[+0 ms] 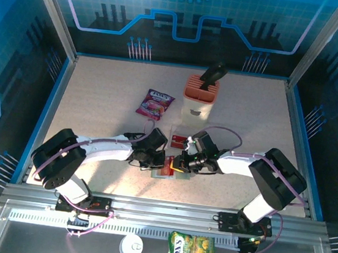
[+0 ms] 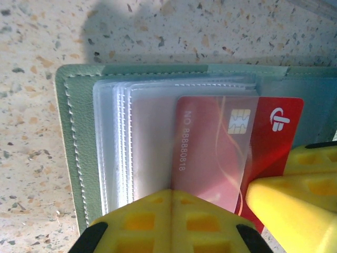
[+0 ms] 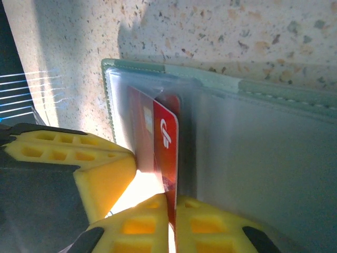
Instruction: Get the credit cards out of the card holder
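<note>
**Top view.** On the speckled table [image 1: 97, 105] both arms meet just to the 6 o'clock side of centre, over the card holder [image 2: 73, 121]. A loose red card [image 1: 179, 142] lies near the holder at its 12 o'clock. A purple snack packet [image 1: 154, 104] sits at 11 o'clock and a peach slotted block [image 1: 199, 96] at 1 o'clock, both well apart from the holder.

**Left wrist view.** The grey-green holder lies open and flat, with its stack of clear sleeves [image 2: 113, 153] uppermost. A red credit card [image 2: 279, 137], with its chip and number visible, sticks partly out of one sleeve toward 3 o'clock. The left gripper [image 2: 171, 203] is closed, its yellow tips pressed together at the sleeves' 6 o'clock edge. Whether it pinches a sleeve or merely presses on it cannot be told. The other arm's yellow fingers [image 2: 295, 200] come in at 4 o'clock, touching the card's exposed end.

**Right wrist view.** The right gripper [image 3: 172, 213] is clamped on the red credit card, whose thin edge rises toward 12 o'clock between its two pads. The left arm's fingers [image 3: 100, 168] rest against the sleeves at 9 o'clock.
</note>
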Tool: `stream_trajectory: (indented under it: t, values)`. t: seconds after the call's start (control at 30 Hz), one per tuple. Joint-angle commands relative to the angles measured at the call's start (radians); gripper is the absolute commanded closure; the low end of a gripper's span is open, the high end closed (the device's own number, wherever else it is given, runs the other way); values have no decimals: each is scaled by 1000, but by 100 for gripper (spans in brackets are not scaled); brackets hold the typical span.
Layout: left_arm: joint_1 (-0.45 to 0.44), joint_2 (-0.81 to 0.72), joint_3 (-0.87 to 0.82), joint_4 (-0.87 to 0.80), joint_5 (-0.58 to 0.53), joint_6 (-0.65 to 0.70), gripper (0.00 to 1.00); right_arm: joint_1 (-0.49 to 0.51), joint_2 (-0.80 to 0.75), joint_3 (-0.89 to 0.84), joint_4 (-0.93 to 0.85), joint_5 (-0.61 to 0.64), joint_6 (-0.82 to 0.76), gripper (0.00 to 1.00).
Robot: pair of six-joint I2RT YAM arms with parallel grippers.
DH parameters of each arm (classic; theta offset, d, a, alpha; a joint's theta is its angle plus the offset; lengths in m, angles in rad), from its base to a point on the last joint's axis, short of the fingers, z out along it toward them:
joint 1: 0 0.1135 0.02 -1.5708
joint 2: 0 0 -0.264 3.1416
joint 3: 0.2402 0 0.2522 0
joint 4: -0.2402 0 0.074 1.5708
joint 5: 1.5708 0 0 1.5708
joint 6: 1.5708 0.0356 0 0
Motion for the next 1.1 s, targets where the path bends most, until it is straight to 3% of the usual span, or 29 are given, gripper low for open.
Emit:
stream_trajectory:
  t: [0.0,0.73,1.07]
  values:
    - [-6,9,11,-61,-26,4,100,-22,-29,-23,-27,12,-23,92]
    - [-6,-30,11,-35,-18,1,100,-58,-181,55,-328,65,-200,96]
    - [-4,-105,-3,-26,-35,1,100,-59,-182,254,-686,209,-555,100]
